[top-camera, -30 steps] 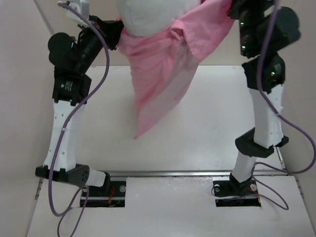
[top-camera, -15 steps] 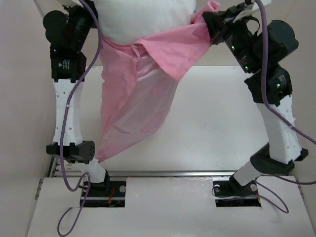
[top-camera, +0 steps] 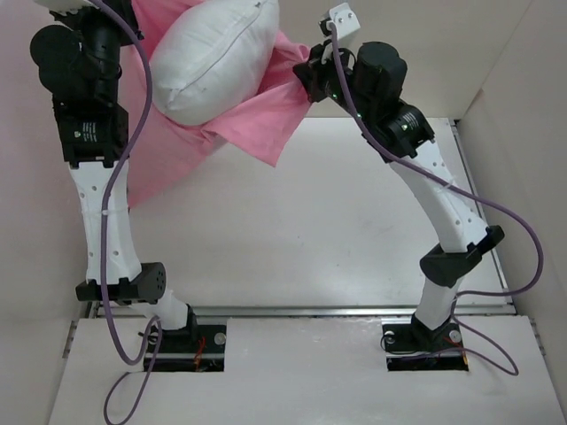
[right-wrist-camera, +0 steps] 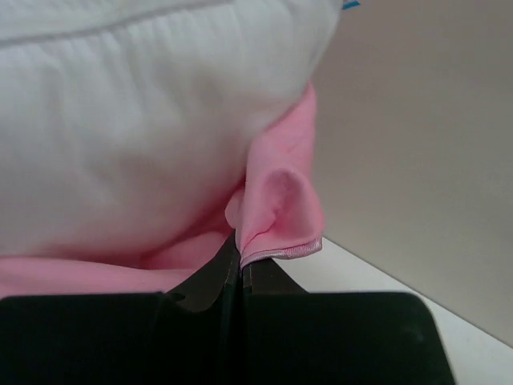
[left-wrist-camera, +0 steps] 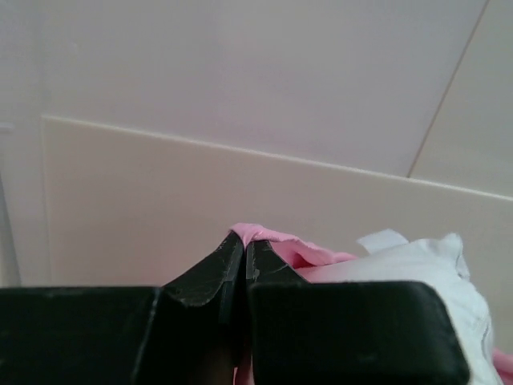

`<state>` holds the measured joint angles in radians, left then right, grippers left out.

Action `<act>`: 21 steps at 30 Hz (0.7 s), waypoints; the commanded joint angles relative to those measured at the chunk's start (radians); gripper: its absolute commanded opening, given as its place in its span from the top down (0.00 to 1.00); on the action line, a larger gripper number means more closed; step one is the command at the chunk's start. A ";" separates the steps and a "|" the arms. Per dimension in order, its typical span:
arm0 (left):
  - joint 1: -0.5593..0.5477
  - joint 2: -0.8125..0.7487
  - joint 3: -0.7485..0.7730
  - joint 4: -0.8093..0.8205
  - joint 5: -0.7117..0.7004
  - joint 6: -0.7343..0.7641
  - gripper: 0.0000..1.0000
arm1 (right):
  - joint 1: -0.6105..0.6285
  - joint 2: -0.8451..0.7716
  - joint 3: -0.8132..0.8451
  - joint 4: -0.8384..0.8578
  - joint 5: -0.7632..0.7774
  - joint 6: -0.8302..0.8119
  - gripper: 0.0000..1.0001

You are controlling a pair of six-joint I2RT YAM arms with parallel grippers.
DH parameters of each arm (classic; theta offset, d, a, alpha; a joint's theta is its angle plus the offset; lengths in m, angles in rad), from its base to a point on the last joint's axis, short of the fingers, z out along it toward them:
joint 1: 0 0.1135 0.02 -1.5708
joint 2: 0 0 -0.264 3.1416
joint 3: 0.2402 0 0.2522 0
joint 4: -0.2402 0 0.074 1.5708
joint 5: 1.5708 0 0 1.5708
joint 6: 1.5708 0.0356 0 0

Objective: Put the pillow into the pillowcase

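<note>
Left gripper (left-wrist-camera: 244, 243) clamped on a pillowcase (top-camera: 259, 133) edge, right gripper (right-wrist-camera: 239, 255) pinching its hemmed corner. In the last second we've swung both arms left. The pillow (top-camera: 213, 57) went from top centre to upper left, now tilted, riding on the pink cloth slung between the grippers, well above the table (top-camera: 354, 230). The long hanging tail has shortened. The pillow is plump, seam showing, mostly uncovered; we judge insertion barely started.
</note>
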<state>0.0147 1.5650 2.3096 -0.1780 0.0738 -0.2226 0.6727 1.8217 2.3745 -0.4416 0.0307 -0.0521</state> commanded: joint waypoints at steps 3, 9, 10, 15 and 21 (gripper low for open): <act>-0.018 -0.037 0.035 0.329 0.191 -0.073 1.00 | -0.071 -0.117 -0.069 -0.009 0.124 0.021 1.00; -0.209 -0.100 -0.467 0.408 0.448 0.021 1.00 | -0.228 -0.167 -0.521 -0.019 -0.018 0.182 1.00; -0.278 -0.114 -0.534 0.408 0.489 0.054 0.91 | -0.245 -0.167 -0.570 -0.019 -0.037 0.202 1.00; -0.409 -0.125 -0.789 0.328 0.554 0.152 0.00 | -0.344 -0.133 -0.773 -0.138 0.098 0.360 0.79; -0.418 -0.069 -0.771 0.203 0.564 0.192 0.00 | -0.354 -0.170 -0.827 -0.304 0.472 0.508 0.07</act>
<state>-0.4118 1.5558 1.4963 -0.0090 0.5903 -0.0803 0.2962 1.7432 1.5234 -0.7238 0.3107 0.3458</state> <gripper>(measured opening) 0.997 0.861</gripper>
